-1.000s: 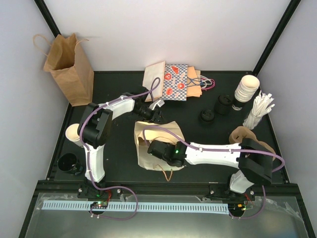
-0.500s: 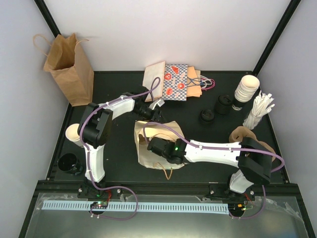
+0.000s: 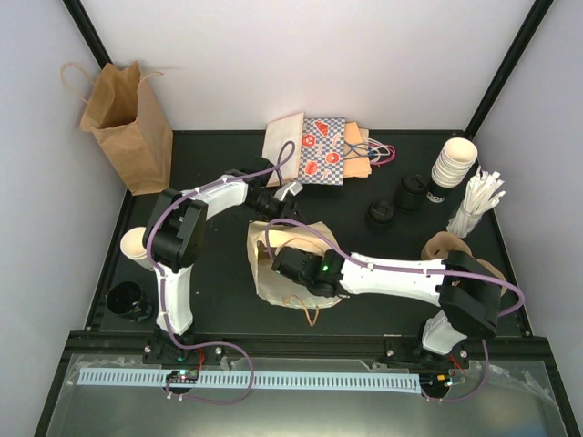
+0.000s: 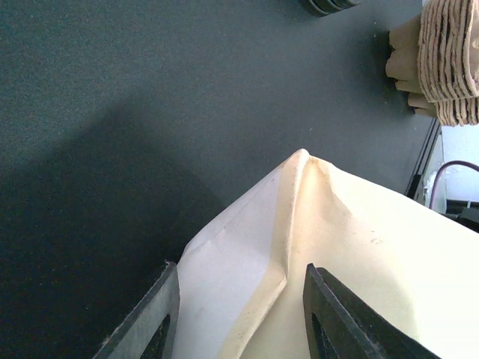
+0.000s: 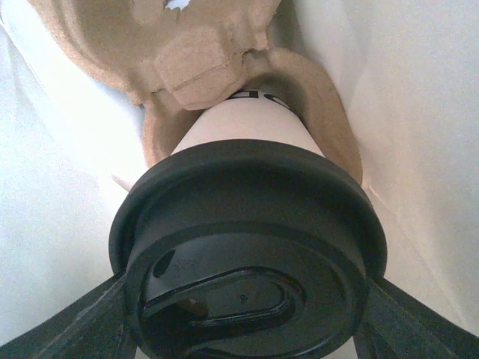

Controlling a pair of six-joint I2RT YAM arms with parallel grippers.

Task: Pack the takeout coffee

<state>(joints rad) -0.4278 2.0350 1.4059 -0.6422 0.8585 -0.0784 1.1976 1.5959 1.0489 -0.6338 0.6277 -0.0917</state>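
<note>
Near the middle of the black table (image 3: 219, 300): a cream bag (image 3: 273, 284), standing upright, handle loops showing. Across it from the right, the right arm (image 3: 401, 273), wrist resting over the paper.

Right gripper (image 5: 247, 299): sits deep inside the bag and pinches a white cup (image 5: 247, 123) by its black lid (image 5: 247, 224), one finger (image 5: 71, 325) pressed against each side of the rim. Cup nested in a cardboard carrier (image 5: 191, 67), with cream paper walls close on both sides. So, for the takeout coffee: inside the bag, in the carrier, held from the lid end.

Left gripper (image 3: 278, 208): hangs at the bag's far edge, just beside the paper. Seen from its own wrist, fingers (image 4: 150, 321) about half open, with a creased corner of the bag lying between them. Cannot tell whether paper and fingers touch.

Far left corner: a brown bag (image 3: 127, 127), standing upright and open at the top. Along the far edge, near the middle: patterned bags (image 3: 321, 150), flat in a loose pile. Far right: a stack of white cups (image 3: 454, 164), rims upward, and just beside it a bundle of white sticks (image 3: 478, 200). Left of those, well apart from the cream bag: loose lids (image 3: 381, 214) in two dark piles. Near the right arm's elbow: spare carriers (image 3: 444, 246), stacked.
</note>
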